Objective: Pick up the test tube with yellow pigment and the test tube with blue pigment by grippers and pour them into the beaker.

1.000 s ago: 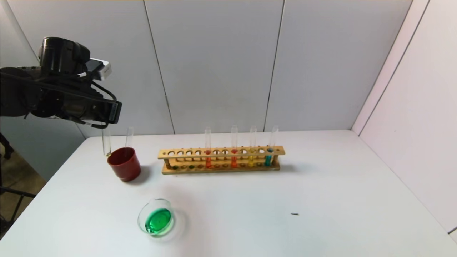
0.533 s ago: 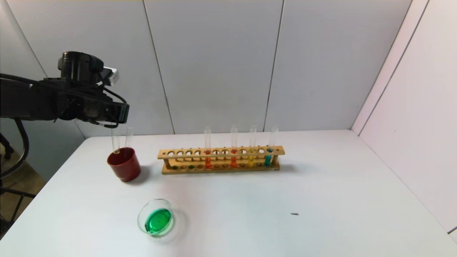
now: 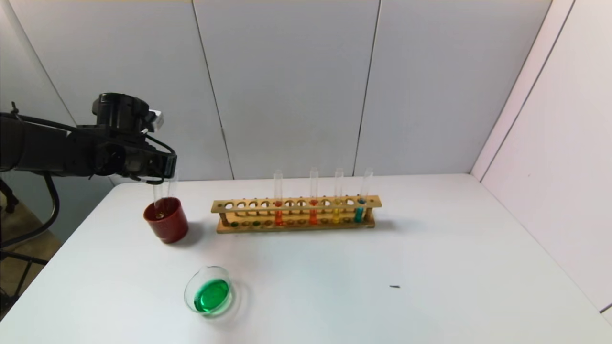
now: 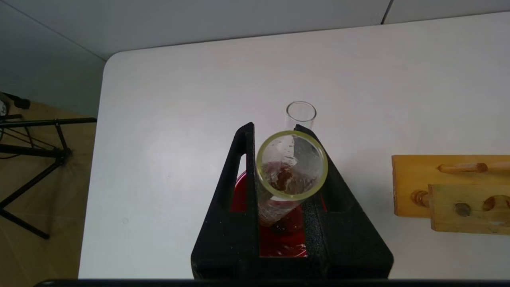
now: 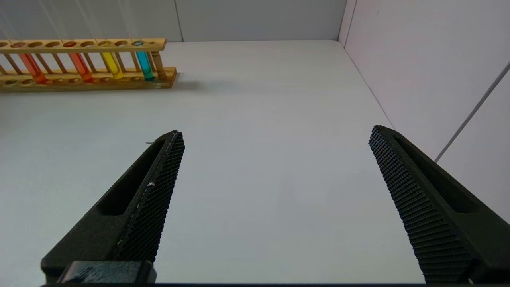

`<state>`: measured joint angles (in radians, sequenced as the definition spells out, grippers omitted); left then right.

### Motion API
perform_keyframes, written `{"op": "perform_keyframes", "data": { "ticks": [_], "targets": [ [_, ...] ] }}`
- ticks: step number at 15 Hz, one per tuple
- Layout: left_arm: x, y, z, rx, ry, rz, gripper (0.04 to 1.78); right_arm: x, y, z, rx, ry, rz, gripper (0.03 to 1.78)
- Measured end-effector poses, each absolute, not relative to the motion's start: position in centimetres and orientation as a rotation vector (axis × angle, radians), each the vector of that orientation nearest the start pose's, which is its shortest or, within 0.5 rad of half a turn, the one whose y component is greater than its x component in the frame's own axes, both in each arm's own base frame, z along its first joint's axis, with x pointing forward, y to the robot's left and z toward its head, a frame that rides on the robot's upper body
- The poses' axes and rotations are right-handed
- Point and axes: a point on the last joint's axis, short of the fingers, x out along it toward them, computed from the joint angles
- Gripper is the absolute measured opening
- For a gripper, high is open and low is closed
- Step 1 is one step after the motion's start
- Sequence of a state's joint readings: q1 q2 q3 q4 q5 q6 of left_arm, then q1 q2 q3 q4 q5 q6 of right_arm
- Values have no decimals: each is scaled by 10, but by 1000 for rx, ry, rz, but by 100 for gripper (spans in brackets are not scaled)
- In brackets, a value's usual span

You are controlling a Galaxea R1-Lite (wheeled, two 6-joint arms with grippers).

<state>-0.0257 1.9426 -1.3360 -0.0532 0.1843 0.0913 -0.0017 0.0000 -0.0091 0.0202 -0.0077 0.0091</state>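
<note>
My left gripper (image 3: 161, 173) hangs over the dark red cup (image 3: 167, 222), shut on the upright test tube with yellow pigment (image 3: 157, 195). The tube is nearly empty and its round bottom reaches inside the cup. In the left wrist view the jaws (image 4: 275, 131) clamp the yellow-rimmed tube (image 4: 292, 167) above the cup (image 4: 279, 243). A second clear tube (image 3: 173, 184) stands in the cup; no blue shows in it. The beaker (image 3: 210, 291) holds green liquid near the table's front. My right gripper (image 5: 277, 131) is open and empty, well above the table's right side.
A wooden rack (image 3: 296, 212) stands behind the middle with two orange-red tubes, a yellow tube (image 3: 337, 210) and a darker teal tube (image 3: 359, 210). Its end shows in the left wrist view (image 4: 450, 187). Wall panels close the back and right. A small dark speck (image 3: 394, 286) lies front right.
My left gripper has moved right and down with the tube. The tube's bottom went from beside the cup's left rim to inside the cup.
</note>
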Motion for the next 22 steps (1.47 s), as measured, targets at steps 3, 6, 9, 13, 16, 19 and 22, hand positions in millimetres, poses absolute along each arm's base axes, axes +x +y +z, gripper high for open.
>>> {"op": "perform_keyframes", "data": {
  "ticks": [3, 6, 9, 13, 16, 19, 22],
  "targets": [
    [379, -3, 173, 146, 562, 133, 34, -24, 0, 76, 9, 11, -9, 170],
    [371, -2, 156, 145, 566, 134, 34, -24, 0, 76, 9, 11, -9, 170],
    [366, -2, 146, 142, 578, 134, 37, -24, 0, 76, 9, 11, -9, 170],
    [362, -1, 148, 143, 578, 135, 73, -24, 0, 76, 9, 11, -9, 170],
    [357, -1, 158, 145, 552, 138, 126, -24, 0, 76, 9, 11, -9, 170],
    [349, -1, 179, 149, 500, 140, 161, -24, 0, 76, 9, 11, -9, 170],
    [335, -1, 203, 143, 435, 147, 175, -24, 0, 76, 9, 11, -9, 170]
  ]
}}
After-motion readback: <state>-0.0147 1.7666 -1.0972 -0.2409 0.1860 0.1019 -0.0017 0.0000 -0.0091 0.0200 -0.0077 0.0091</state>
